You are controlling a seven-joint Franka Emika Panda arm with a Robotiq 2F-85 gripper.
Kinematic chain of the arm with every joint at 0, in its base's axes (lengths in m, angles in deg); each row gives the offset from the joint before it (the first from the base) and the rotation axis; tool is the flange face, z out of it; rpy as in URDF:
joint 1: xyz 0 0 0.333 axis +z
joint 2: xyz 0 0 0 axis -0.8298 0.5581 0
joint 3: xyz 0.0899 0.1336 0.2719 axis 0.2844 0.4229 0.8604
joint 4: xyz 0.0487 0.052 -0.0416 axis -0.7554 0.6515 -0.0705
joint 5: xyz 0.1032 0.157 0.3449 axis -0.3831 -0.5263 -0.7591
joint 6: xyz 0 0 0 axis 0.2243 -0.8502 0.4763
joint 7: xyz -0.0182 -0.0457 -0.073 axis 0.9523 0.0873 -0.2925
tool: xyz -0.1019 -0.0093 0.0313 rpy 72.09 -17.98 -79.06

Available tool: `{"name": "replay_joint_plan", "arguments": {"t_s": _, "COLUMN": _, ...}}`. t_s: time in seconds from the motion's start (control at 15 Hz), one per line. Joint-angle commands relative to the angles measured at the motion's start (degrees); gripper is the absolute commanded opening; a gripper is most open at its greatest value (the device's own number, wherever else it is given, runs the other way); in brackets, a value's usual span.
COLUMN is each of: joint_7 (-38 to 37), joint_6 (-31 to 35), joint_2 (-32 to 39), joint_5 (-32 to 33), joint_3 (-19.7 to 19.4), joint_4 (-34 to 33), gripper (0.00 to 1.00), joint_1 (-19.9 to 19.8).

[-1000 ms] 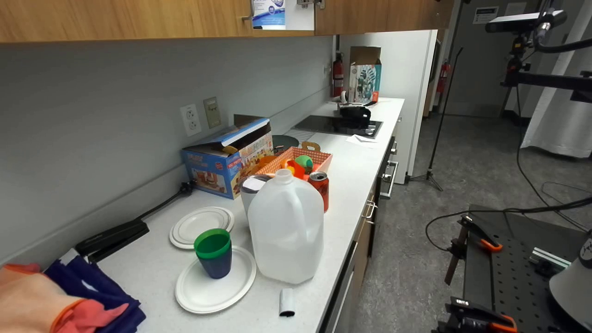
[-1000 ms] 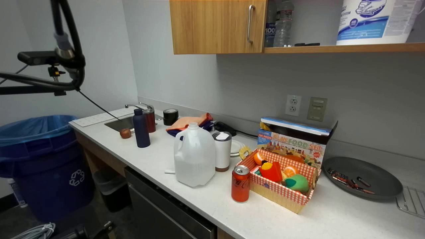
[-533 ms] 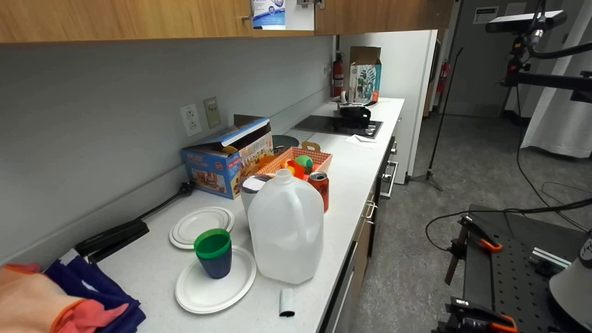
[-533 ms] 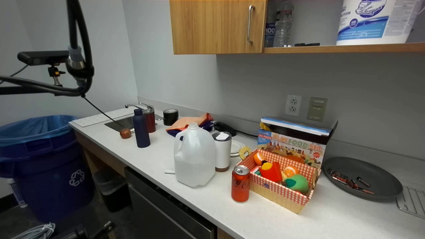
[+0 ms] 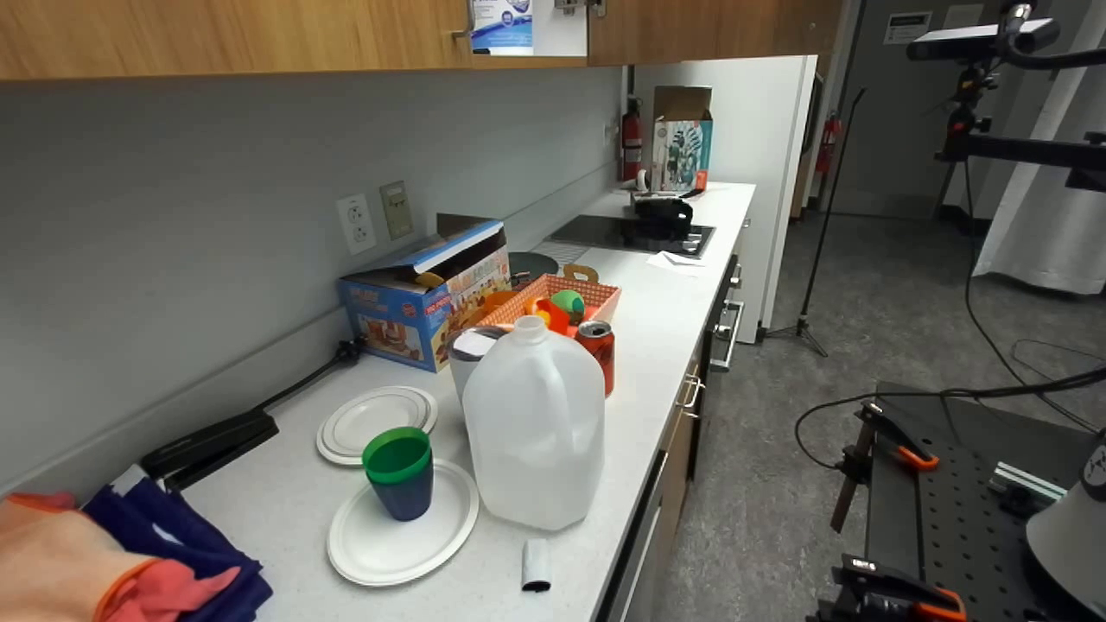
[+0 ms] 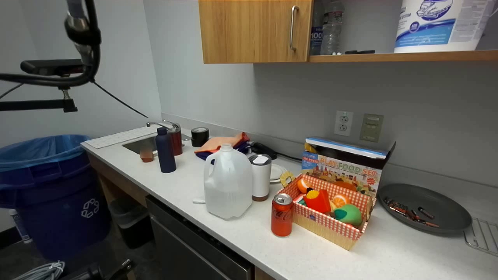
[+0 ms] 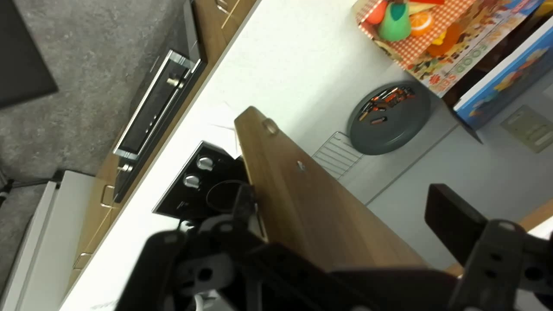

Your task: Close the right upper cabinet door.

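The right upper cabinet door is a light-brown wood panel, swung open from its hinge beside the uncovered shelf in an exterior view. In the wrist view the same door slants between the spread fingers of my gripper. One finger lies at the door's left edge; whether it touches cannot be told. The opposite finger stands well apart from the panel. The jaws are wide and grip nothing. Neither exterior view shows the gripper, and the door's hinge end is hidden behind it in the wrist view.
A neighbouring cabinet door is closed. On the uncovered shelf stand a white bucket and bottles. Below, the counter holds a jug, a food basket, a dark plate and a cooktop. Arm cables hang at one side.
The door's free edge has shifted slightly to the left in an exterior view. The arm's cable and its connector dipped a little, then rose.
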Motion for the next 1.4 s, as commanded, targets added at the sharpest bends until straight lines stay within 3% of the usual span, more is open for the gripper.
{"name": "replay_joint_plan", "arguments": {"t_s": 0.0, "joint_7": 1.6, "joint_6": -5.1, "joint_2": -0.9, "joint_5": -4.7, "joint_3": -1.0, "joint_4": -2.0, "gripper": 1.00, "joint_1": 1.9}}
{"name": "replay_joint_plan", "arguments": {"t_s": 0.47, "joint_7": 3.6, "joint_6": -8.8, "joint_2": -3.7, "joint_5": -10.4, "joint_3": -0.8, "joint_4": -1.9, "gripper": 1.00, "joint_1": 4.0}}
{"name": "replay_joint_plan", "arguments": {"t_s": 0.8, "joint_7": 3.0, "joint_6": -4.7, "joint_2": -6.0, "joint_5": -13.3, "joint_3": -0.1, "joint_4": 0.5, "gripper": 1.00, "joint_1": 4.6}}
{"name": "replay_joint_plan", "arguments": {"t_s": 1.33, "joint_7": 2.3, "joint_6": -0.5, "joint_2": -9.1, "joint_5": -23.2, "joint_3": -1.3, "joint_4": 4.4, "gripper": 1.00, "joint_1": 5.5}}
